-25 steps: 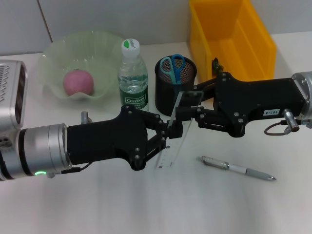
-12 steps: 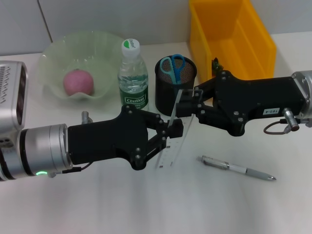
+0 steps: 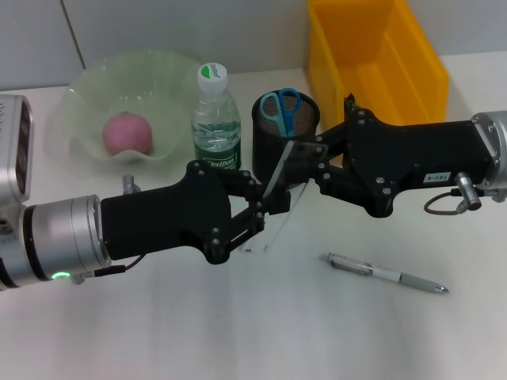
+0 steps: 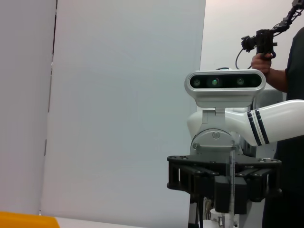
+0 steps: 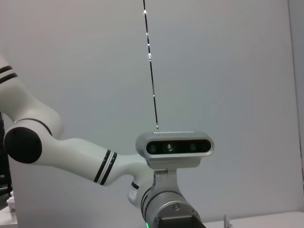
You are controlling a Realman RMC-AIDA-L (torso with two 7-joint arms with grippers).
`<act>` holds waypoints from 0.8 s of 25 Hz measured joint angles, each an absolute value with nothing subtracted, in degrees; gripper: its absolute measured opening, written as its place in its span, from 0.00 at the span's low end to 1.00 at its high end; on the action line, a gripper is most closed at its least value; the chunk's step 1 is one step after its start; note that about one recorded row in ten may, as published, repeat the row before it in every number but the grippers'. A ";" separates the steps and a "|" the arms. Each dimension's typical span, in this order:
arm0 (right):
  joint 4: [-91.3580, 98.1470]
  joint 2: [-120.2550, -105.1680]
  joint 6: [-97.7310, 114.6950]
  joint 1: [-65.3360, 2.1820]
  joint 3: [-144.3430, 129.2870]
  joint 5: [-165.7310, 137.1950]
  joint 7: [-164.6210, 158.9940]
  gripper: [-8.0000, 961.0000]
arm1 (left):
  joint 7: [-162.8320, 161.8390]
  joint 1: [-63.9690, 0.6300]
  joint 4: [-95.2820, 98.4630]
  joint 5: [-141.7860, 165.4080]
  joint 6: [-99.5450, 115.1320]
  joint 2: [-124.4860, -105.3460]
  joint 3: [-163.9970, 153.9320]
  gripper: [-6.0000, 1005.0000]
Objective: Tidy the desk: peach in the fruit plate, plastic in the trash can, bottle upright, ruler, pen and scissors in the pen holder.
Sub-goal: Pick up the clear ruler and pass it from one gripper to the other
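— Where are the claws?
— The left claw (image 3: 265, 210) and the right claw (image 3: 297, 165) meet over the middle of the desk (image 3: 238, 324), both at one clear ruler (image 3: 273, 226): the left is letting go of its lower part, the right holds its upper end. It hangs tilted, its top leaning toward the pen holder (image 3: 285, 136).
— What stands around them?
— One pair of blue scissors (image 3: 281, 107) in the holder just behind, one upright bottle (image 3: 215, 123) beside it, one peach (image 3: 127, 133) in the green fruit plate (image 3: 87, 95), one yellow bin (image 3: 376, 63) behind the right arm.
— And the pen?
— One pen (image 3: 388, 274) lies flat on the desk, near the right arm.
— The arms' pose?
— Both reach in level from opposite sides, wrists toward each other.
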State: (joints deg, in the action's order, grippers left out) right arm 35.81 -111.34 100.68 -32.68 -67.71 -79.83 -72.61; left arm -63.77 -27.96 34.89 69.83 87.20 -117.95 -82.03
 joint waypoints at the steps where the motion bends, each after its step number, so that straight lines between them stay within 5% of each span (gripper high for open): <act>1: 35.85 -111.39 100.58 -32.70 -67.72 -79.84 -72.61 0.03 | -63.82 -27.95 34.89 69.81 87.16 -117.95 -82.00 0.10; 13: 35.86 -111.52 98.81 -33.14 -65.72 -80.48 -72.67 0.02 | -67.57 -28.15 34.89 69.78 86.93 -117.72 -80.31 0.23; 20: 37.56 -110.53 98.25 -33.02 -57.81 -83.50 -74.85 0.02 | -68.92 -26.93 33.53 69.84 86.83 -116.63 -79.69 0.55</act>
State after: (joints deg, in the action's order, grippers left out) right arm 37.56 -110.53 98.25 -33.02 -57.81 -83.50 -74.85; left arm -68.92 -26.93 33.53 69.84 86.83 -116.63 -79.69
